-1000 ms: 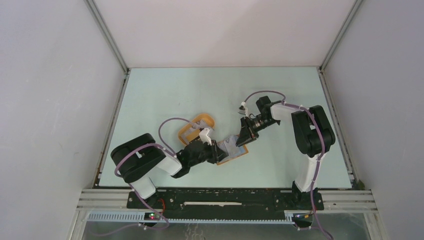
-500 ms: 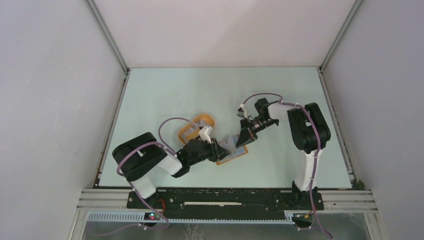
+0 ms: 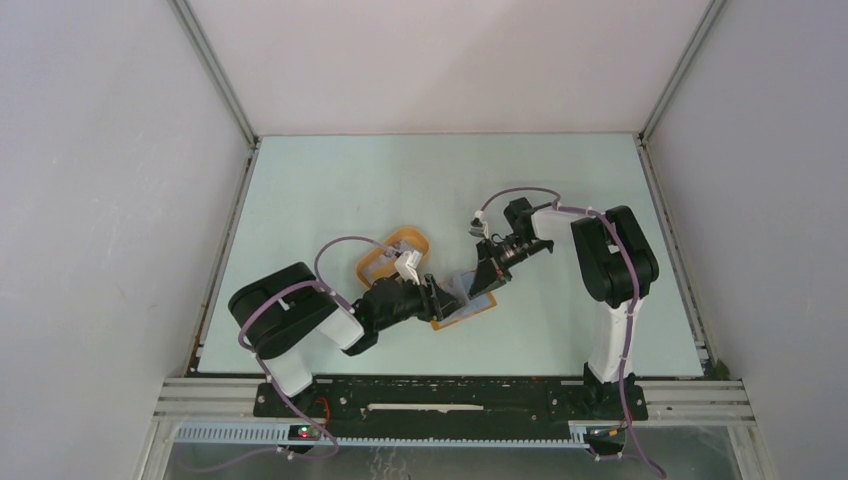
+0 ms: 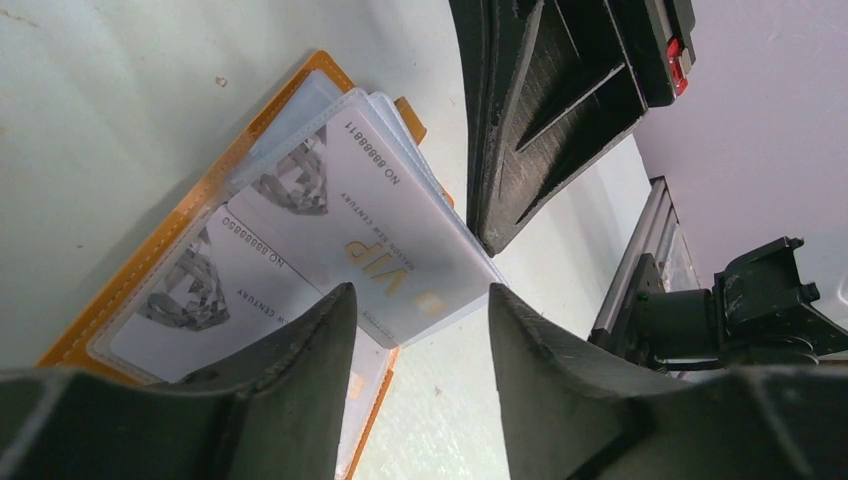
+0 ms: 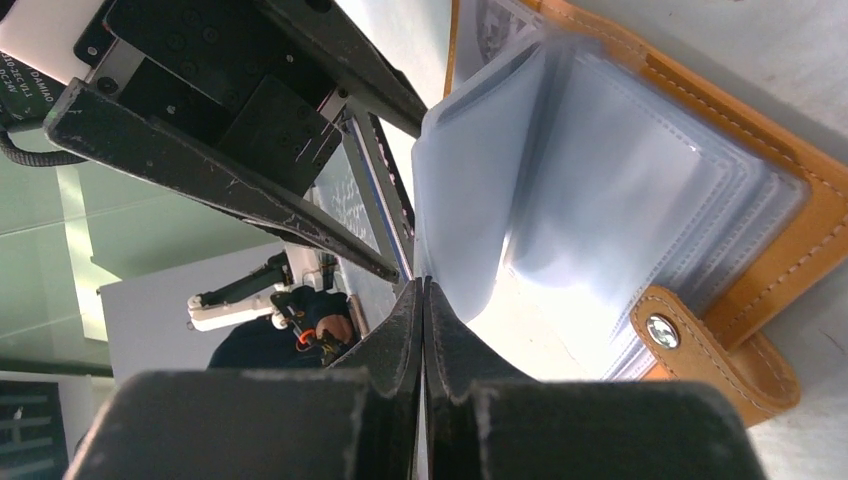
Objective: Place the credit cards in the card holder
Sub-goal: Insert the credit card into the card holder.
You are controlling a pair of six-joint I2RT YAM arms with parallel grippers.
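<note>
The pale green worktop (image 3: pixel 330 190) carries the open card holder (image 5: pixel 800 230), which lies flat between my two sets of fingers, near the oval orange tray (image 3: pixel 410 233). My left fingers (image 4: pixel 420 292) stand parted and grip nothing. A corner of the top credit card (image 4: pixel 390 235) shows in the gap just past their tips. My right fingers (image 5: pixel 423 290) are pressed tight together, tips at the edge of a raised clear sleeve (image 5: pixel 480 180); I cannot tell whether they pinch it. The top card reads "VIP", "NEW CENTURY" and "NO" with a row of eights. A second card (image 4: pixel 220 290) lies sleeved beneath, printed alike. The closure tab (image 5: pixel 700 350) bears a metal stud (image 5: pixel 662 330).
</note>
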